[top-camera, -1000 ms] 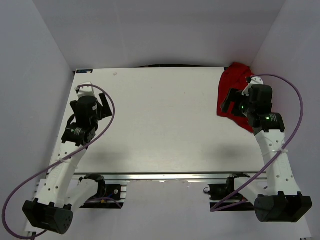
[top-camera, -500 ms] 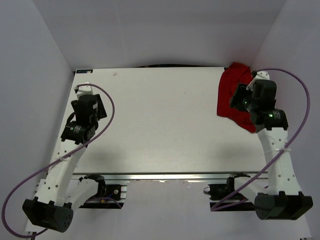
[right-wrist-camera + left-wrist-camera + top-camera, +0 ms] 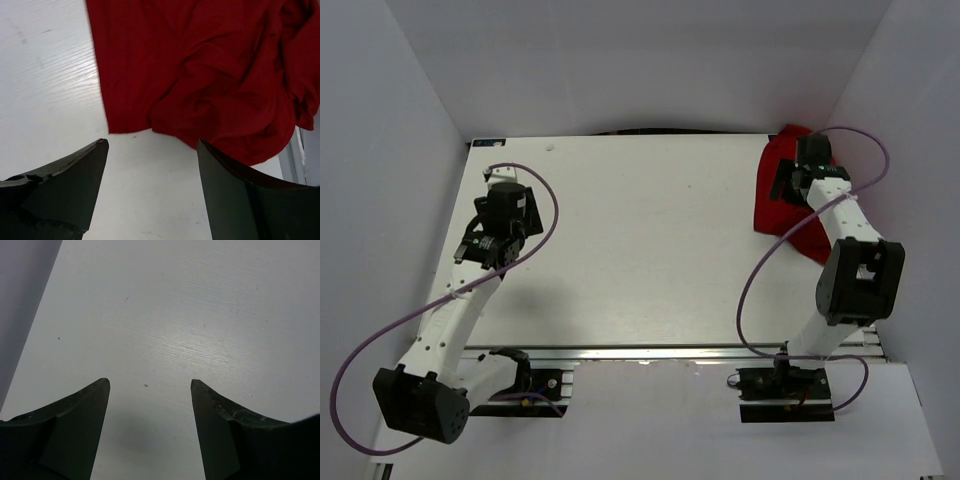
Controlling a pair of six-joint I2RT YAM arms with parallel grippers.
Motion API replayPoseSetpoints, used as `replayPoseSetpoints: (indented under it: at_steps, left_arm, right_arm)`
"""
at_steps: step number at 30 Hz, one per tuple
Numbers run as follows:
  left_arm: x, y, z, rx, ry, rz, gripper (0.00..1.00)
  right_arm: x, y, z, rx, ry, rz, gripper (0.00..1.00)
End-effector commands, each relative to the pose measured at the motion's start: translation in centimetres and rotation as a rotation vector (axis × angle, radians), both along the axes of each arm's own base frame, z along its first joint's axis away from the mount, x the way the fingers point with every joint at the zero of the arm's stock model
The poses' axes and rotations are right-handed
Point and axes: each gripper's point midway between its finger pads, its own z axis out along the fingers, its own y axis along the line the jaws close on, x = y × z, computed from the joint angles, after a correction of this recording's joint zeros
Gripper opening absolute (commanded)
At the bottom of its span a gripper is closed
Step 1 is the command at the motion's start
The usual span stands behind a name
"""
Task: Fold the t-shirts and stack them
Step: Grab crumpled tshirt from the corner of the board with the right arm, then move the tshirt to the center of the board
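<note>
Over at the far right corner of the worktop (image 3: 650,250) the red t-shirt (image 3: 775,205) lay unfolded in a loose, crumpled heap, its left edge fairly straight and the rest bunched in deep creases towards the worktop's right edge. Above it hung the right pincer (image 3: 152,142), jaws spread wide with nothing held between them. In the right wrist view its fingertips framed the shirt's near hem and a strip of bare white surface. They did not touch the cloth. Well apart, on the left side, the left pincer (image 3: 149,381) stood just as wide and empty, pointed down at bare worktop near the left wall (image 3: 20,290)
</note>
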Motion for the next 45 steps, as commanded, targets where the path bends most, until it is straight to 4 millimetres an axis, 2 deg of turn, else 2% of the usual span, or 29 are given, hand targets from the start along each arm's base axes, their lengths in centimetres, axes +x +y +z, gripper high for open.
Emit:
replayPoseSetpoints:
  at_steps: [1, 3, 5, 9, 10, 11, 13, 17, 21, 22, 24, 25, 28, 31, 33, 35, 36, 39, 40, 41, 43, 44, 45]
  left_arm:
    - [0.3, -0.1, 1.4, -0.003, -0.039, -0.003, 0.77]
    - [0.3, 0.0, 1.8, -0.002, -0.048, 0.001, 0.77]
    - [0.2, 0.1, 2.1, 0.002, -0.052, 0.0, 0.77]
    - [-0.1, 0.1, 2.1, 0.0, -0.054, -0.002, 0.77]
    - [-0.1, 0.1, 2.0, -0.003, -0.055, -0.002, 0.77]
    - [-0.2, 0.1, 2.0, -0.005, -0.057, -0.002, 0.77]
    - [-0.4, 0.1, 1.8, -0.01, -0.05, -0.002, 0.77]
    - [-0.8, 0.4, 1.8, -0.002, -0.046, 0.008, 0.77]
    - [-1.3, 0.7, 2.4, 0.0, -0.068, 0.018, 0.77]
    - [-1.4, 0.7, 2.5, -0.001, -0.071, 0.017, 0.77]
    - [-1.5, 0.8, 2.7, -0.001, -0.073, 0.018, 0.78]
    - [-1.6, 0.8, 2.8, -0.001, -0.076, 0.02, 0.78]
    - [-1.7, 0.8, 3.2, -0.001, -0.079, 0.02, 0.78]
    - [-1.8, 0.8, 3.4, -0.004, -0.083, 0.017, 0.78]
    - [-1.9, 0.8, 3.5, -0.009, -0.088, 0.016, 0.78]
    - [-2.0, 0.6, 3.4, -0.015, -0.089, 0.01, 0.78]
    - [-2.0, 0.6, 3.4, -0.018, -0.089, 0.01, 0.78]
    - [-2.1, 0.6, 3.6, -0.026, -0.098, 0.012, 0.78]
    - [-2.1, 0.5, 3.7, -0.029, -0.099, 0.008, 0.78]
    - [-2.2, 0.5, 3.8, -0.032, -0.099, 0.006, 0.78]
    - [-2.2, 0.4, 4.0, -0.038, -0.105, 0.005, 0.78]
    - [-2.2, 0.3, 4.1, -0.043, -0.111, 0.002, 0.78]
    - [-2.3, 0.3, 4.3, -0.05, -0.121, 0.002, 0.78]
  right_arm:
    - [2.4, -2.9, 0.2, -0.004, -0.041, -0.096, 0.78]
    - [2.7, -4.5, -1.0, 0.021, -0.036, -0.147, 0.75]
    - [2.7, -5.9, -3.3, 0.037, 0.002, -0.179, 0.74]
    - [2.5, -6.8, -5.5, 0.066, 0.038, -0.192, 0.74]
    - [2.3, -6.9, -6.8, 0.075, 0.068, -0.203, 0.74]
    - [2.3, -6.8, -7.3, 0.084, 0.081, -0.203, 0.7]
    - [2.1, -6.7, -8.7, 0.102, 0.114, -0.202, 0.68]
    - [1.6, -6.2, -10.5, 0.125, 0.179, -0.195, 0.68]
    - [1.3, -5.6, -11.8, 0.156, 0.223, -0.179, 0.63]
    - [1.1, -5.4, -12.2, 0.165, 0.237, -0.175, 0.52]
    - [0.6, -5.1, -12.7, 0.181, 0.274, -0.174, 0.24]
    - [0.5, -4.8, -12.6, 0.194, 0.282, -0.168, 0.0]
    - [0.9, -4.8, -9.3, 0.196, 0.231, -0.168, 0.0]
    - [2.4, -5.3, -1.7, 0.162, 0.085, -0.15, 0.0]
    - [3.3, -5.8, 5.6, 0.123, -0.047, -0.133, 0.0]
    - [3.3, -6.2, 11.3, 0.088, -0.154, -0.126, 0.0]
    - [3.3, -6.3, 15.4, 0.066, -0.233, -0.121, 0.0]
    - [2.5, -5.7, 22.2, 0.063, -0.389, -0.095, 0.0]
    - [2.0, -5.4, 26.0, 0.062, -0.486, -0.081, 0.0]
    - [1.6, -5.0, 28.1, 0.065, -0.541, -0.068, 0.0]
    - [0.7, -3.7, 32.0, 0.087, -0.656, -0.012, 0.0]
    - [-0.5, -3.0, 35.8, 0.093, -0.786, 0.01, 0.0]
    - [-1.1, -2.4, 37.6, 0.103, -0.856, 0.029, 0.0]
